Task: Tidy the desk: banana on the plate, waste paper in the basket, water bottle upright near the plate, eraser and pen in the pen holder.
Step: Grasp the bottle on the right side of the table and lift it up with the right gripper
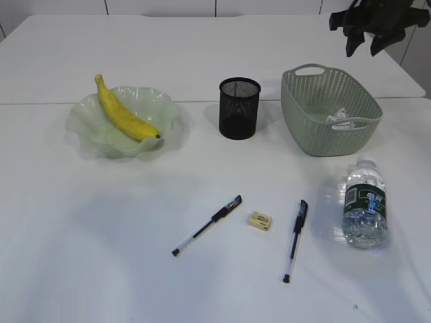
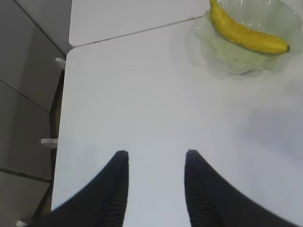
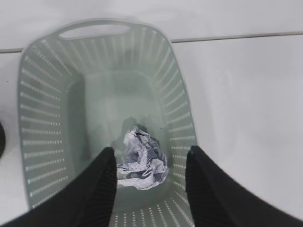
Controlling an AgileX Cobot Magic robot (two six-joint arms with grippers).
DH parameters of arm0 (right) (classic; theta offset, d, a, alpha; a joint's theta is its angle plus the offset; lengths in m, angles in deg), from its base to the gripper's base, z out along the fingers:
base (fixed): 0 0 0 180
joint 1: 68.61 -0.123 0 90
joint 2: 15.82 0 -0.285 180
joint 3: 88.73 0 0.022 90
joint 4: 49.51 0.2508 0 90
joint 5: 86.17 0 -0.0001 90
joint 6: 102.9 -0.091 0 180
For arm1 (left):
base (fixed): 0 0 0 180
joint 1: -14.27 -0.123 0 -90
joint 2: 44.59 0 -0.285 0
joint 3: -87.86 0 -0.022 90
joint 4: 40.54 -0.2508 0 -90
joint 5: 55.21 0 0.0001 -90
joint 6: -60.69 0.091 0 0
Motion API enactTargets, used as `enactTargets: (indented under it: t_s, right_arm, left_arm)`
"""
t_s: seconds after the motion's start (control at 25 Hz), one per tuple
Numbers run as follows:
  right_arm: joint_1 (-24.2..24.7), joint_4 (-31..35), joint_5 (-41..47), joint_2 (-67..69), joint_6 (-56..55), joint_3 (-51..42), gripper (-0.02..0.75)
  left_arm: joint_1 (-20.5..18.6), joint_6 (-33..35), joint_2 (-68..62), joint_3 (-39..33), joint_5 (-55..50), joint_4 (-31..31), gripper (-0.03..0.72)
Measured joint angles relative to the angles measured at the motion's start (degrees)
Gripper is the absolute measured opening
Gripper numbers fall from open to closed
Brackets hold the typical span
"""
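Observation:
A yellow banana (image 1: 124,114) lies on the pale green wavy plate (image 1: 81,124). The waste paper (image 1: 340,118) rests on the floor of the grey-green basket (image 1: 330,141). A clear water bottle (image 1: 365,205) lies on its side at the right, cap pointing away. Two pens (image 1: 207,225) (image 1: 295,240) and a yellow eraser (image 1: 260,220) lie on the table in front of the black mesh pen holder (image 1: 239,108). My right gripper (image 3: 151,148) hangs open above the crumpled paper (image 3: 142,158) in the basket (image 3: 94,28), holding nothing. My left gripper (image 2: 156,153) is open over bare table, well short of the banana (image 2: 246,33).
The white table (image 1: 101,256) has a seam running behind the plate and basket. In the left wrist view its left edge (image 2: 64,118) drops to a grey floor. The right arm (image 1: 374,23) is raised at the top right.

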Motion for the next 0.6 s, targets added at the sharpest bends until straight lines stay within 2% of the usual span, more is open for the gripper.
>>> enactTargets:
  t_s: [0.32,0.6]
  right_arm:
    - [0.08,8.35,0.21,-1.26,-4.20,0.00,0.359]
    - [0.08,9.78,0.21,-3.11,-4.87,0.00,0.359]
  left_arm:
    - [0.00,-0.29,0.00,0.00,1.31,0.00,0.276]
    - [0.00,-0.33,0.00,0.00,1.70,0.00,0.276]
